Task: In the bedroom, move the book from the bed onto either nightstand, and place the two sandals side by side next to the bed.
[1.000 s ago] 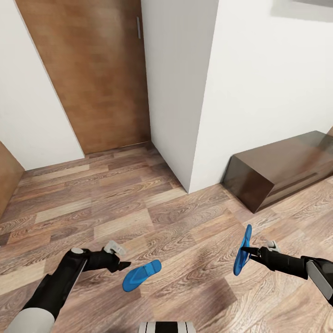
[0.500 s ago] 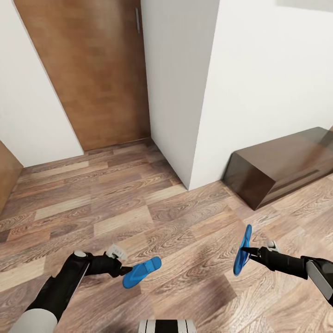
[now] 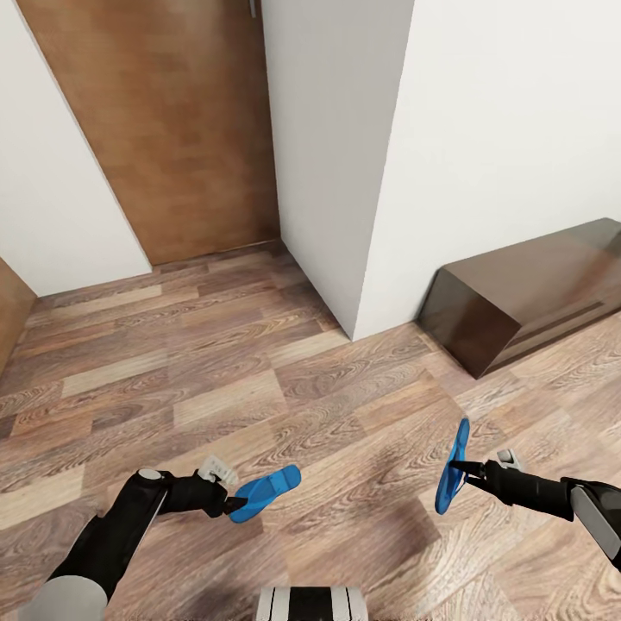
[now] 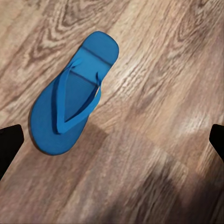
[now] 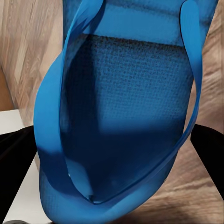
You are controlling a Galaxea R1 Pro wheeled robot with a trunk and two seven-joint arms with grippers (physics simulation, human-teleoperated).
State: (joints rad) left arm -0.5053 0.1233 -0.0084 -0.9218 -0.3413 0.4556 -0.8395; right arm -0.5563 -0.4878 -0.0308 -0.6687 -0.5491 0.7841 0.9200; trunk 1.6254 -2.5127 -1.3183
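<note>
- Holding a flat bright-blue sandal with thin straps (image 3: 452,466) on edge in the right pincer (image 3: 457,470), sole upright, jaws closed on it from either side; seen close in the right wrist view (image 5: 126,107) with a dark finger at each flank
- Probably carried that way for transport, clear of the planks, ready to be laid flat beside its mate
- Hovering with the left pincer (image 3: 231,503) low over the brown wood-plank floor (image 3: 259,371), fingers spread wide
- Lying just ahead of those spread fingers, a second bright-blue strapped sandal (image 3: 266,492), straps up; in the left wrist view (image 4: 72,102) nearer one finger and touched by neither, so not gripped by the look of it
- Hard to tell from the head view whether it rests fully on the planks or sits slightly raised at the fingertips
- Underneath both pincers, bare planks with strong grain
- Well beyond them, a white wall corner (image 3: 483,155) and a tall brown wooden door (image 3: 172,129)
- Beyond the right pincer, against the wall, a low glossy dark-brown wooden stand (image 3: 526,297), possibly a nightstand
</note>
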